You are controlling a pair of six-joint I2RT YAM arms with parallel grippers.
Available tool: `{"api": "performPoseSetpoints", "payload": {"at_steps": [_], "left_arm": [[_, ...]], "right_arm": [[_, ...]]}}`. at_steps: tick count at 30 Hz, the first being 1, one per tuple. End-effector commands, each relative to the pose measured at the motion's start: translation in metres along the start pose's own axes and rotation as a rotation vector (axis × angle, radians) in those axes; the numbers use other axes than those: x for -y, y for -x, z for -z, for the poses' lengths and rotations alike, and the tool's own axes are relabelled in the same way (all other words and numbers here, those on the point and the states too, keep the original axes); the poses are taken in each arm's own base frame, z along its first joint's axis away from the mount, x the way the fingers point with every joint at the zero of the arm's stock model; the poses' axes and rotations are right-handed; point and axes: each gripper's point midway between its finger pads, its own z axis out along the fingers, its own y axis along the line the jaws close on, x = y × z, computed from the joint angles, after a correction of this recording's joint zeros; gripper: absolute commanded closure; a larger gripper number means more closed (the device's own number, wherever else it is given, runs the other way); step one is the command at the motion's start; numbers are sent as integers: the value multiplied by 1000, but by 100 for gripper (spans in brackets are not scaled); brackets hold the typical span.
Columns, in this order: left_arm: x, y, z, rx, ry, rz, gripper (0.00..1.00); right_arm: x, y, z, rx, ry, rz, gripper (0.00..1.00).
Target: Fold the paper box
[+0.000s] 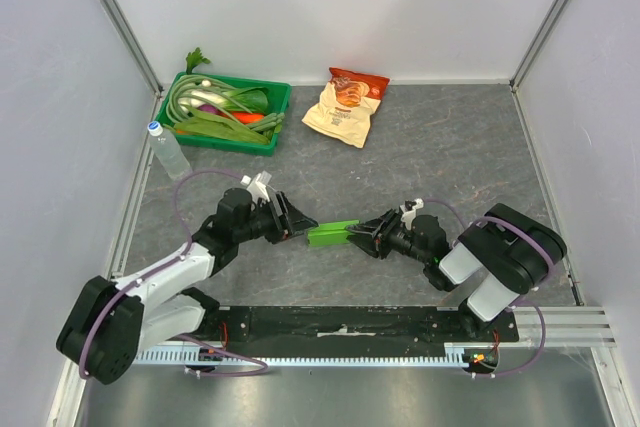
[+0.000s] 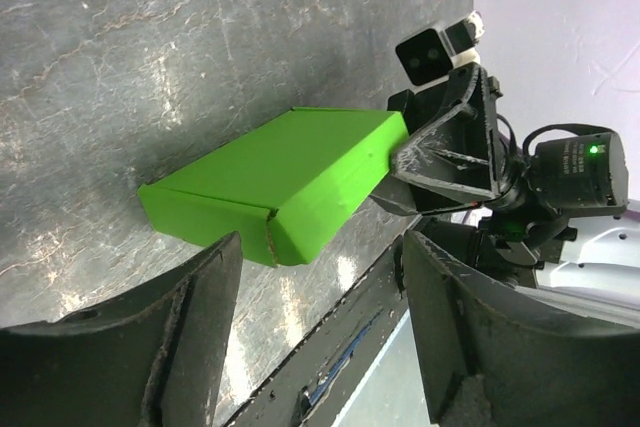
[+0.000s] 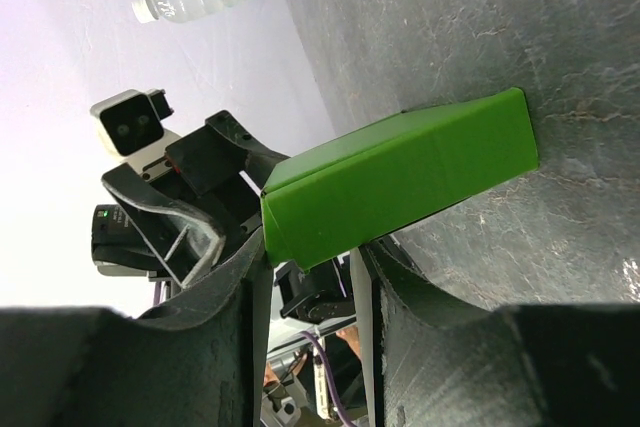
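The lime-green paper box is held up above the grey table between my two grippers. My right gripper is shut on its right end. In the right wrist view the box sits pinched between my right gripper's two fingers and stretches away over the table. My left gripper is open at the box's left end. In the left wrist view the box lies just ahead of my left gripper, whose fingers stand wide apart and do not touch it. The box's near corner shows a creased flap seam.
A dark green tray of vegetables stands at the back left. A beige-and-red snack bag lies at the back centre. A water bottle stands by the left wall. A black rail runs along the near edge.
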Motion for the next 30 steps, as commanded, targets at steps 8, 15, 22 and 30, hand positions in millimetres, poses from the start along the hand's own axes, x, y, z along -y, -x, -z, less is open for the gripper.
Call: {"api": "performPoseSetpoints", "payload": {"at_steps": [8,15,22,30], "left_arm": [[-28,-24,-11,-66,-10,69,31],[-55,-41,-11,-88,20,55,47],[-13,-24,3,-55,-114,-86,25],[21,8,6,-37,-139,-108,6]], "right_arm": [[51,14,4,65,-179,-3,58],[56,13,5,64,-195,4,59],[56,14,5,65,-194,11,58],[50,13,2,54,-179,31,57]]}}
